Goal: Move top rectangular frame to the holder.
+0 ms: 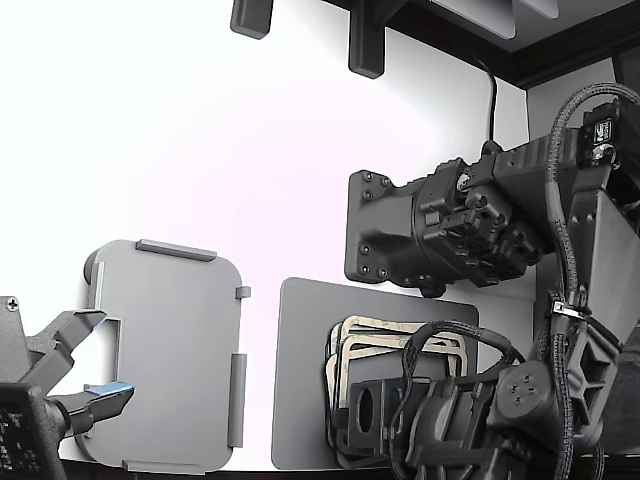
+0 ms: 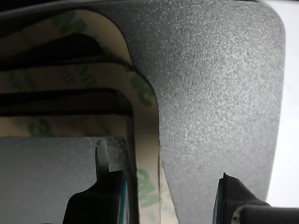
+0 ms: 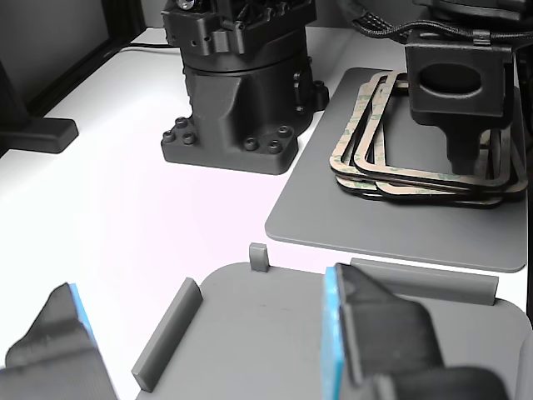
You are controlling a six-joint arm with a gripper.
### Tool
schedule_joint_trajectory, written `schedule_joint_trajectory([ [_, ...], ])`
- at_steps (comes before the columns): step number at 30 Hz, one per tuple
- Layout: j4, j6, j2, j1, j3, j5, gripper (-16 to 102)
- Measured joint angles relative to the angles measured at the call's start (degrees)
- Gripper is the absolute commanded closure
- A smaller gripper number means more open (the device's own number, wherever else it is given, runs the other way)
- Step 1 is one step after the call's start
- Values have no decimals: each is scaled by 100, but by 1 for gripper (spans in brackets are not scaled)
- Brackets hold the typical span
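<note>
Several beige-tan frames lie fanned in a stack point(image 1: 352, 338) on the dark grey mat point(image 1: 300, 400). The top rectangular frame point(image 2: 148, 135) shows its corner and one side rail in the wrist view; it also shows in the other view point(image 3: 373, 125). My gripper point(image 2: 167, 161) is open and low over the stack. One finger stands inside the frame's opening and the other outside on the mat, with the rail between them. It also shows in the exterior view point(image 1: 375, 410) and the other view point(image 3: 466, 154). The light grey holder point(image 1: 170, 350) with raised tabs lies bare at the exterior view's left.
A black robot base point(image 1: 420, 230) stands behind the mat. A second arm's gripper point(image 1: 85, 365) with blue pads hovers open over the holder's near edge point(image 3: 275, 333). The table top is white. Black feet point(image 1: 365, 45) stand at the back.
</note>
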Motion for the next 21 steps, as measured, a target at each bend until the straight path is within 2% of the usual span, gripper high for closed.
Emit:
schedule_joint_trajectory([
  [9, -53, 237, -79, 18, 88, 0, 16],
  [21, -211, 325, -79, 26, 229, 44, 34],
])
